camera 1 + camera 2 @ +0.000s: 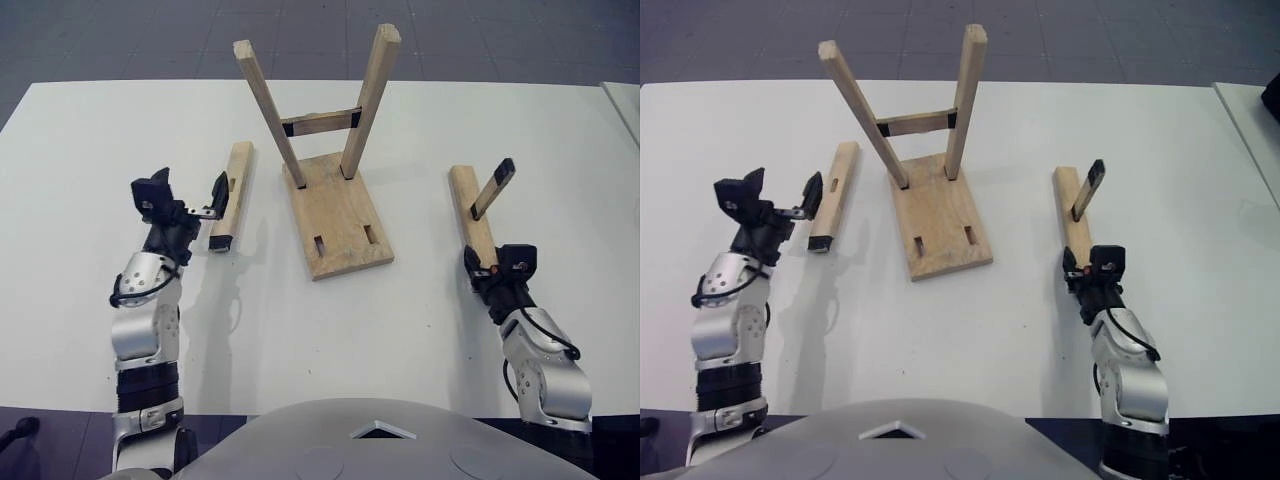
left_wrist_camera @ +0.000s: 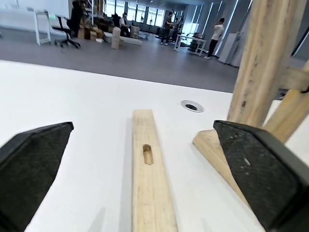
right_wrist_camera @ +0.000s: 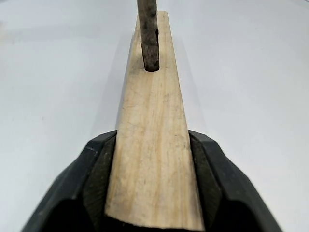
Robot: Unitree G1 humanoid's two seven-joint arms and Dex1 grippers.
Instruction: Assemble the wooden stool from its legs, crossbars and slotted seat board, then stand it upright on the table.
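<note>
Gripping the near end of the right loose leg (image 1: 468,205) with the right gripper (image 1: 493,264), fingers closed tight against both its sides. Lies flat on the white table (image 1: 90,150), running near to far, with a short dark-tipped crossbar (image 1: 493,187) stuck in its hole and tilting up to the right.

Hovering the left gripper (image 1: 186,198), spread wide, at the left loose leg (image 1: 233,190), with the wood lined up between the two pads in the wrist view; cannot tell whether touching. Flat on the table too, oval hole facing up, dark tip at the near end.

Between them, at the centre, the seat board (image 1: 335,225), lying flat with two standing legs (image 1: 268,110) in its far slots. Splayed apart and joined by a second crossbar (image 1: 320,123). Two near slots (image 1: 318,243) open.
</note>
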